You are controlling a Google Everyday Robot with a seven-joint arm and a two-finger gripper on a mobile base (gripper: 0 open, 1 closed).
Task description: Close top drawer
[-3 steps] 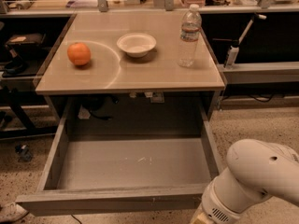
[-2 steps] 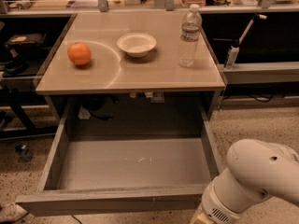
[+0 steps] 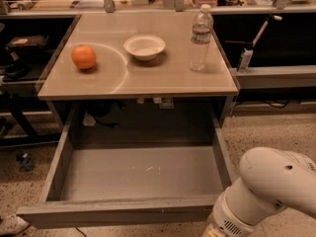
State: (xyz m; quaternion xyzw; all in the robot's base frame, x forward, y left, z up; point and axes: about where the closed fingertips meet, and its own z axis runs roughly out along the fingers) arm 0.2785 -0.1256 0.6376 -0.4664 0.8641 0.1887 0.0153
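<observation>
The top drawer [image 3: 138, 174] is a wide, shallow grey drawer pulled far out of the cabinet toward me. Its scuffed bottom is bare and its flat front panel [image 3: 118, 214] runs along the bottom of the view. My white arm [image 3: 266, 191] comes in at the lower right, just beyond the drawer's front right corner. The gripper itself is out of view, below the bottom edge of the frame by that corner.
On the beige cabinet top [image 3: 163, 78] stand an orange [image 3: 83, 57], a white bowl [image 3: 144, 46] and a clear water bottle [image 3: 201, 37]. Dark shelving [image 3: 19, 68] is at the left, a metal rail [image 3: 276, 75] at the right, speckled floor [image 3: 266, 132] around.
</observation>
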